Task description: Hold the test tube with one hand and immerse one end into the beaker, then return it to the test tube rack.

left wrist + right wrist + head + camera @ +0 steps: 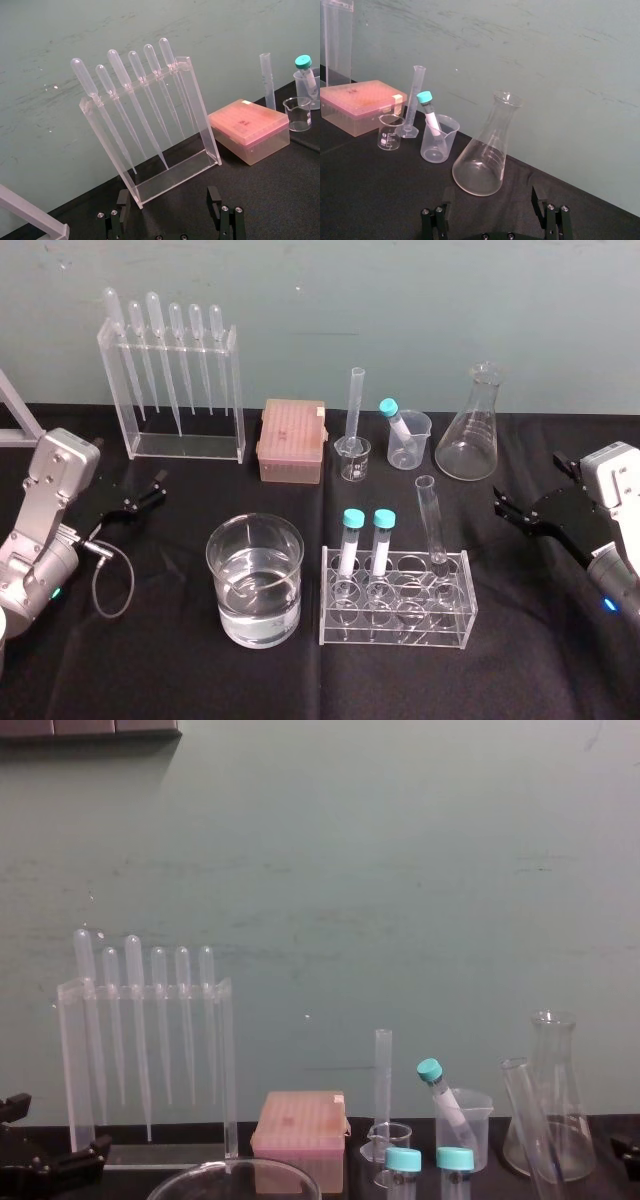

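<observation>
My left gripper (pixel 145 495) and right gripper (pixel 503 505) hang spread, empty, over bare black cloth (pixel 180 670). The long clear glass test tube (pixel 432 522) leans at the clear rack's (pixel 400 625) right edge, with the wide glass beaker (pixel 255 580) just left.

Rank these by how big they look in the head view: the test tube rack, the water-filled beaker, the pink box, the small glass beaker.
1. test tube rack
2. beaker
3. pink box
4. small glass beaker
The rack and the beaker stand nearer the camera, which enlarges them.
</observation>
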Available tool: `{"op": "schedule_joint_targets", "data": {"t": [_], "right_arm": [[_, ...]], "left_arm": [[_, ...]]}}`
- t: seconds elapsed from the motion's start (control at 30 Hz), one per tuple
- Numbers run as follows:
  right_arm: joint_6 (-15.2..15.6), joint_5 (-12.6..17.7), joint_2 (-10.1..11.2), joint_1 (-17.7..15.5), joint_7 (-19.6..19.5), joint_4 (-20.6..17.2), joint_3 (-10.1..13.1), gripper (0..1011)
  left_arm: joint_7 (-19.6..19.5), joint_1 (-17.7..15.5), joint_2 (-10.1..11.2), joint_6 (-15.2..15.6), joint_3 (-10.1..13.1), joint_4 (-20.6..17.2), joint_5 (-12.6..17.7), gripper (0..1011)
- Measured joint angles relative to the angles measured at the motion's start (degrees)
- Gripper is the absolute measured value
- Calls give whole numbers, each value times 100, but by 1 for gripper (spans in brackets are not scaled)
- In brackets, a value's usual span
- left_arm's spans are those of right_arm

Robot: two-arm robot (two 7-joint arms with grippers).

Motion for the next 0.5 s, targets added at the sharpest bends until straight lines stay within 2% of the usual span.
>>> {"op": "schedule_joint_targets", "data": {"t": [0.5], "right_arm": [[-20, -46, 13, 2, 5, -14, 36, 1000]], "left_arm": [[0, 0, 0, 0, 0, 0, 0, 1000]]}}
